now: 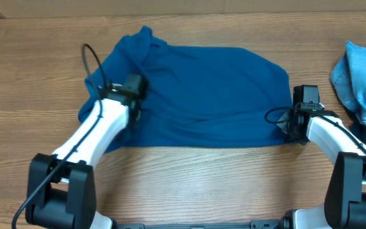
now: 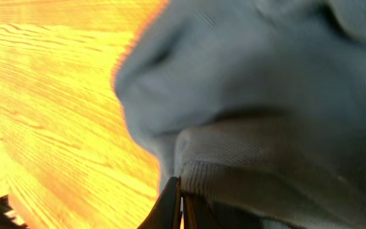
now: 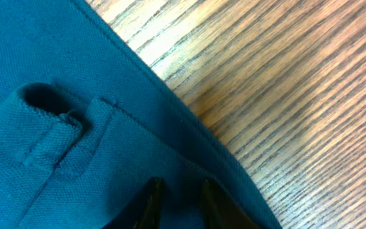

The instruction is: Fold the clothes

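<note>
Tabletop (image 1: 221, 184) shirt (image 1: 208, 95), seemingly below closed left gripper (image 2: 181, 194).

**Legend.** No text, label, brand, number or sign could be read in any of the three views. The blue shirt (image 1: 208, 95) showed only plain knit fabric.
</note>
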`<action>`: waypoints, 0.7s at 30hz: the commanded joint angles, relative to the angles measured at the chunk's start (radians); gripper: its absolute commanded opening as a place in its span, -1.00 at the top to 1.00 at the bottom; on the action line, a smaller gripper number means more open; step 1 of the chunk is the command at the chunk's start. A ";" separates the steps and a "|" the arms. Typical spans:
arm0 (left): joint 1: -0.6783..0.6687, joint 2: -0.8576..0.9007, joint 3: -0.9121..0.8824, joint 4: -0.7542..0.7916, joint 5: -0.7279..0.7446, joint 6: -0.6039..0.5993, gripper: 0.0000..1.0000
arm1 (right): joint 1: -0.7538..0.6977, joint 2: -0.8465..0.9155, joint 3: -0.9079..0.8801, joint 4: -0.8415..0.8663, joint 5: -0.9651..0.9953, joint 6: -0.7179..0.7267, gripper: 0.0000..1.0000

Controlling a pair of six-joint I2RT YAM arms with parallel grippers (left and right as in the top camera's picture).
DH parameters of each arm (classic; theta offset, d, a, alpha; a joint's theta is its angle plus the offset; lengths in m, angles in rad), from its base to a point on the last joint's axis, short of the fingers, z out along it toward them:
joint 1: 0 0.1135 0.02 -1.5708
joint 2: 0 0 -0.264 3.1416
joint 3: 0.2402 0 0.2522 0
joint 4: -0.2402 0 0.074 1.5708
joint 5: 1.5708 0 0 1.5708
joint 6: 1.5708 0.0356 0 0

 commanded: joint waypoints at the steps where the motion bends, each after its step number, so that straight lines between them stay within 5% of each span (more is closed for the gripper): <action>1: 0.081 -0.010 0.079 0.045 -0.029 0.069 0.92 | -0.011 0.028 -0.031 -0.020 0.014 0.002 0.49; 9: 0.137 -0.009 0.129 0.183 0.034 0.183 0.91 | -0.011 0.028 -0.031 -0.021 0.014 0.002 0.49; 12: 0.137 0.001 0.129 0.191 0.042 0.206 0.75 | -0.011 0.028 -0.031 -0.026 0.014 0.002 0.49; 16: 0.142 0.015 0.129 0.194 0.040 0.208 0.14 | -0.011 0.028 -0.031 -0.027 0.014 0.002 0.49; 17: 0.144 0.015 0.129 0.197 0.037 0.208 -0.15 | -0.011 0.028 -0.031 -0.029 0.014 0.002 0.49; 19: 0.151 0.014 0.132 0.205 0.032 0.209 -0.18 | -0.011 0.028 -0.031 -0.031 0.014 0.002 0.49; 21: 0.153 0.014 0.139 0.176 0.045 0.209 0.08 | -0.011 0.028 -0.031 -0.031 0.014 0.002 0.49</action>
